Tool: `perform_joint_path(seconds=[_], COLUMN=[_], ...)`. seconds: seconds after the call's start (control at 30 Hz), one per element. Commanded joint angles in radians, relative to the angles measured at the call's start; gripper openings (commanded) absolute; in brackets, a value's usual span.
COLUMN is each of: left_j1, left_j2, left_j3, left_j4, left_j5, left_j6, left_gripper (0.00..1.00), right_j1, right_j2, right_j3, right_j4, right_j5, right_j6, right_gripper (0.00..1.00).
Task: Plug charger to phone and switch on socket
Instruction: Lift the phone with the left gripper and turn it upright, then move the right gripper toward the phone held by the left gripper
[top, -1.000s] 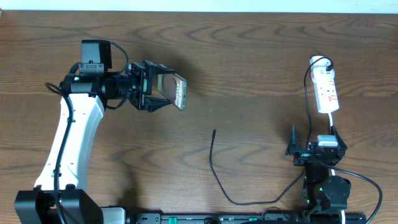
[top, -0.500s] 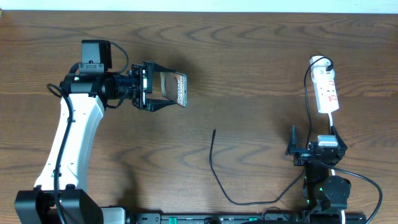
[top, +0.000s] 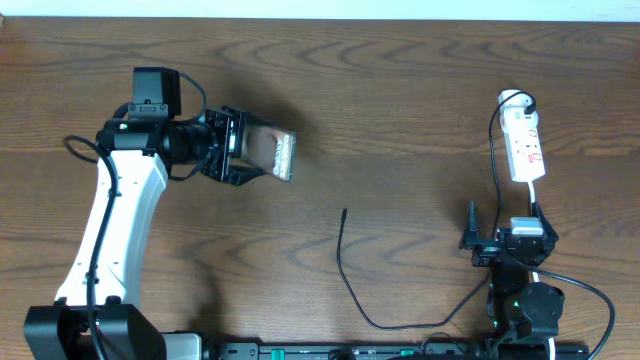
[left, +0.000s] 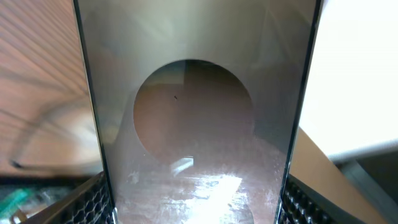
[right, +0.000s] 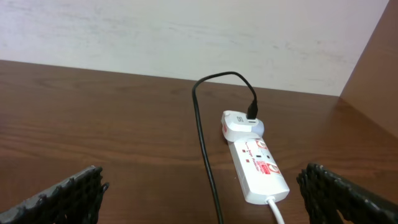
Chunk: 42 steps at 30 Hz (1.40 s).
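At the near edge of the table (top: 400, 80), on the right, the right end effector (top: 503, 218) stands with its jaws spread fully wide and nothing between them, pointing away toward the socket (top: 525, 140). Left of it lies the charger (top: 340, 260): its thin black cable loops close to the near edge, then runs up to a small straight plug tip that rests free on the wood near the middle of the table, well apart from both end effectors. The other stretch of the cable passes by the right arm and climbs beside the socket.

Farther back on the left, the left end effector (top: 255, 145) is closed on the phone (top: 275, 152), gripping it by its two long edges, with the phone tilted. In the left wrist view its glossy grey face fills the space between the fingers (left: 93, 202).

Farthest on the right, the socket lies flat, with the charger's cable entering the white plug (right: 242, 124) at its far end.
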Motion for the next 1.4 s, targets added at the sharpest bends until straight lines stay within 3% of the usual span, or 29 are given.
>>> perform_joint_path(seconds=[0.0,0.37,0.87,1.0,1.2,1.37], left_j1=[0.0,-0.003,-0.003,-0.003,-0.003,-0.003], left_j2=[-0.007,-0.007,-0.003,-0.003,-0.003,-0.003], left_j3=[-0.006,-0.134,-0.18,-0.18,-0.18,-0.18], left_j4=[-0.045,-0.076,-0.061,-0.061,-0.061,-0.06], left_j5=[-0.308,-0.592,-0.625,-0.625,-0.625,-0.625], left_j6=[0.068,0.071,0.066,0.066,0.066,0.066], left_gripper=[0.08,0.07,0.07,0.07,0.08,0.07], right_j1=[0.004,0.004,0.004,0.004,0.004,0.004], right_j2=[-0.005,-0.005,-0.005,-0.005,-0.001,0.146], right_j3=[-0.001,-0.001,-0.001,-0.001,0.032,0.166], right_j4=[-0.004,-0.004,0.018,0.055,0.114,0.088], right_j5=[-0.002,-0.002,0.0,-0.165,-0.341,-0.381], right_j6=[0.011,0.011,-0.015,-0.014,0.232,0.266], right_gripper=[0.99,0.99,0.99,0.99,0.99,0.99])
